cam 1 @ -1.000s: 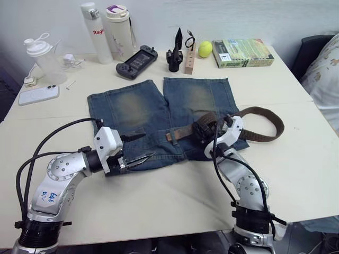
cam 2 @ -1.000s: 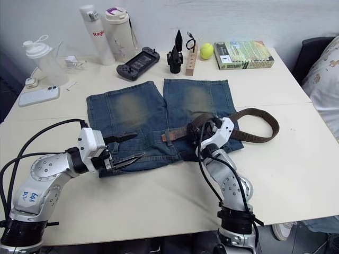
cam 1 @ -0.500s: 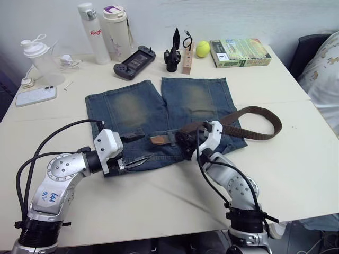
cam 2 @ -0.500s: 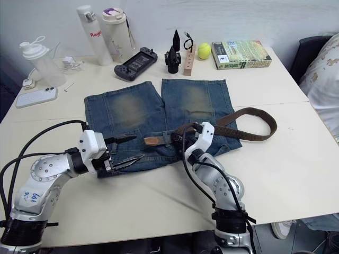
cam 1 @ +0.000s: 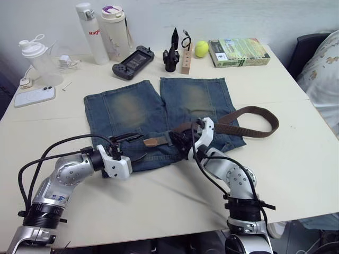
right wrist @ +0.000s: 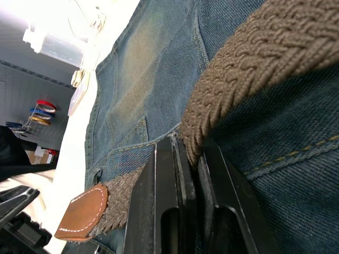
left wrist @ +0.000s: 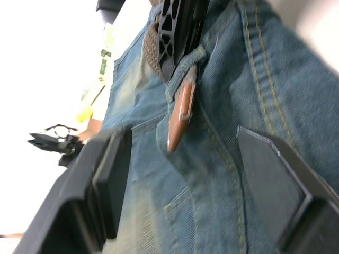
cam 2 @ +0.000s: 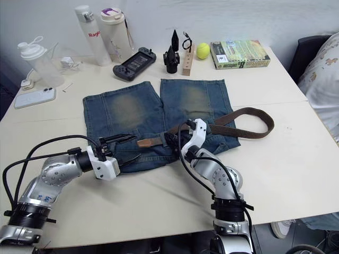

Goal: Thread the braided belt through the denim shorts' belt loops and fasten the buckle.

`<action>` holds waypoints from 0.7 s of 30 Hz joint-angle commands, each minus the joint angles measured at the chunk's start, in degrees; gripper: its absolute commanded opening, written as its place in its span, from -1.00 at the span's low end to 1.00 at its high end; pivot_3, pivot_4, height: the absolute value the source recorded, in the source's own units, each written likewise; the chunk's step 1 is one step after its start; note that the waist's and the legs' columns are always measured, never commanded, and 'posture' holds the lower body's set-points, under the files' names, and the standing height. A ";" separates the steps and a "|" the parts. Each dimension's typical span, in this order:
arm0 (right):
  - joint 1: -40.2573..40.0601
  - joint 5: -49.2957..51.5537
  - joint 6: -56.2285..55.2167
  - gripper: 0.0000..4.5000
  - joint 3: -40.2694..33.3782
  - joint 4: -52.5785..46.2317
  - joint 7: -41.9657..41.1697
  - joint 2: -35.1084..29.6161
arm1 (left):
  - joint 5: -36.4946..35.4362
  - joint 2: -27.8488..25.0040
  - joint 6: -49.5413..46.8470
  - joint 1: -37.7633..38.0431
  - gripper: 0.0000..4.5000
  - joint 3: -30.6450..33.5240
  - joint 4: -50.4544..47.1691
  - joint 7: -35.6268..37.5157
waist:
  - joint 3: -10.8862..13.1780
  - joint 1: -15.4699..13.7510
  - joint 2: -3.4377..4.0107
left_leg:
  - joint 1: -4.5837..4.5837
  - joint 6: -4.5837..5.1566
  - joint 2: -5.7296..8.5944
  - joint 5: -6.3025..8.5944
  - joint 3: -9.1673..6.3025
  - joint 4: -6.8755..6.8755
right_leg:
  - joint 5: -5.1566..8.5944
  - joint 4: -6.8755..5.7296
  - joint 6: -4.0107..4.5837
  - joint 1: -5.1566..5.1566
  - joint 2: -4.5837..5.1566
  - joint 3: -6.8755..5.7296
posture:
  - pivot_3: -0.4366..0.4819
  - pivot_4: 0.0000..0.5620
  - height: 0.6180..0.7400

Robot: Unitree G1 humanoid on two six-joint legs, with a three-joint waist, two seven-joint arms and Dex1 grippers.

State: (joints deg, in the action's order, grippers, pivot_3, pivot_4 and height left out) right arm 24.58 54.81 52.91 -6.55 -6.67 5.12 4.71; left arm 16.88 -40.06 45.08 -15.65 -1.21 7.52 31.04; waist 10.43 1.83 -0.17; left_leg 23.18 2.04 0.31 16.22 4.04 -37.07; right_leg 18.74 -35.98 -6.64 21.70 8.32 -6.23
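Note:
The denim shorts [cam 1: 132,106] lie flat on the table, waistband toward me. The braided belt [cam 1: 265,114] curves out to the right of the shorts and runs back along the waistband. My right gripper [cam 1: 181,140] is shut on the braid there. The belt's leather tip [cam 1: 153,142] sticks out to the left of that gripper from under a denim belt loop [left wrist: 195,57]. My left gripper [cam 1: 132,147] is open, one finger [left wrist: 114,180] on each side of the leather tip [left wrist: 180,114], not touching it. The buckle is hidden.
Along the table's far edge stand two bottles [cam 1: 87,32], a shaker [cam 1: 37,55], a phone [cam 1: 34,96], a game controller [cam 1: 132,54], a black tool stand [cam 1: 170,53], a wooden block [cam 1: 187,55], a tennis ball [cam 1: 201,48] and a book [cam 1: 238,52].
My right gripper has dragged the belt leftward along the waistband, so the leather tip lies further left. My left wrist has turned and its fingers have stayed open.

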 commanded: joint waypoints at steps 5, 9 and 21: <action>-0.16 0.31 1.13 -1.00 0.51 -1.04 -0.54 1.19 | 7.34 1.21 5.98 -5.26 0.55 -2.78 5.34 -7.12 | -0.01 -0.16 -0.03 | 0.00 0.01 0.02 0.00 0.04 -0.02 | 0.00 -0.01 0.00 -0.01 0.01 -0.27 | -0.05 -0.47 0.73; -0.29 0.15 1.16 -1.00 0.56 -1.30 -0.53 1.52 | 8.87 1.49 6.13 -7.28 0.55 -4.45 6.44 -8.48 | -0.03 0.03 -0.05 | 0.00 0.01 0.01 0.00 0.03 -0.01 | 0.00 -0.03 0.00 0.00 0.00 -0.42 | -0.05 -0.47 0.73; -0.47 0.24 1.21 -1.00 0.12 -1.72 -0.10 1.67 | 9.36 -1.54 6.38 -7.46 -0.95 -5.28 6.41 -9.23 | -0.03 0.01 -0.05 | 0.00 0.01 0.01 -0.01 0.03 -0.02 | 0.00 -0.04 0.00 0.00 0.02 -0.46 | -0.05 -0.47 0.73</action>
State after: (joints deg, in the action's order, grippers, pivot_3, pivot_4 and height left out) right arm 24.43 54.54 53.39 -7.08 -6.91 5.07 5.47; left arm 26.11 -40.79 51.14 -22.56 -6.94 14.29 22.81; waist 10.40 1.85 -0.22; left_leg 23.18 2.04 0.32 16.22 4.07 -37.10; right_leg 18.74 -36.02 -6.65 21.70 8.34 -6.70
